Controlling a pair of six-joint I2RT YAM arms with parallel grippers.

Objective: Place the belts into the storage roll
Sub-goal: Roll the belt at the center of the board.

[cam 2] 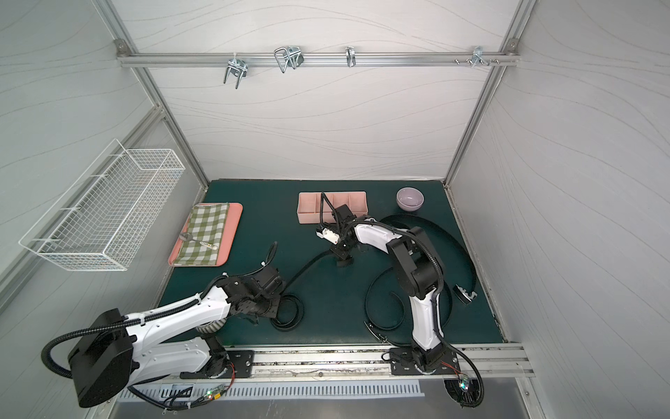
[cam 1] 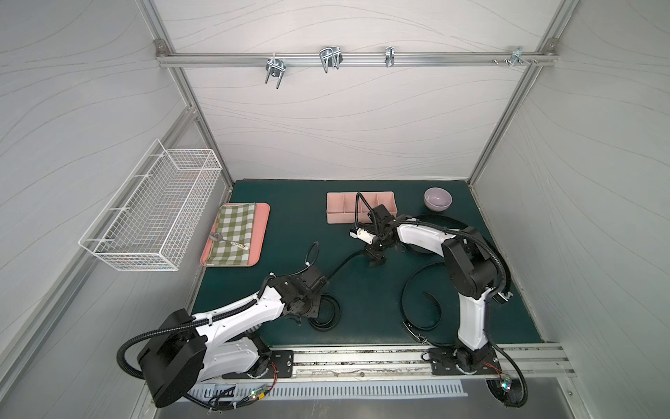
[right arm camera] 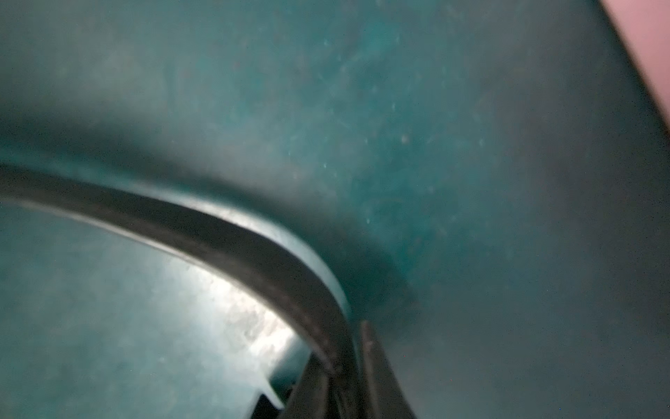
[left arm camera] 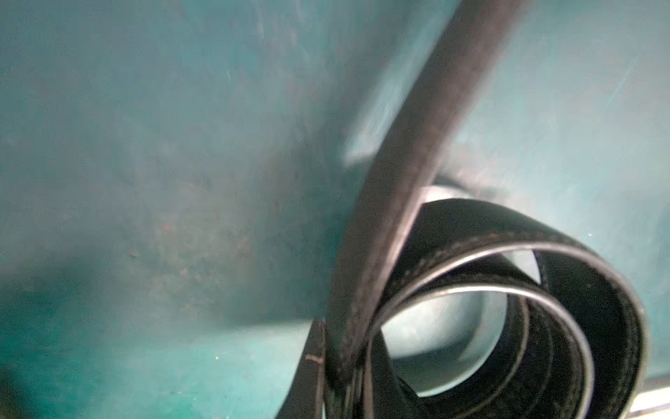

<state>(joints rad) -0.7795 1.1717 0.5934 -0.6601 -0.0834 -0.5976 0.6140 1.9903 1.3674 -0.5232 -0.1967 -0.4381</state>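
**Both grippers clamped on 1 belt, all 3 belts out on the mat**

Quick rundown. The left gripper (left arm camera: 328, 366) is pinched tight on the coiled belt (left arm camera: 409, 156), right at the edge of the wound-up part. That coil sits on the green mat (cam 1: 362, 308) just beside the left wrist, with a few loose turns standing on edge.

From the coil, the free end of the same strap runs across the mat to the right gripper (cam 1: 376, 260). Its jaws are pressed together on the strap too, and the wrist view shows it sandwiched between the fingers (right arm camera: 379, 381). That pinch is down at mat level, near the front of the storage roll (cam 1: 339, 217) but not touching it.

The 2nd belt (cam 1: 434, 301) lies in a loose open curl on the mat beside the right arm. The 3rd belt (cam 1: 435, 218) sweeps in a big arc behind and around that arm. Its buckle (cam 2: 463, 294) is out near the right edge of the mat.

The storage roll sits at the back-middle of the mat, with a lilac bowl (cam 1: 438, 198) off to its right. All 3 belts are outside it.
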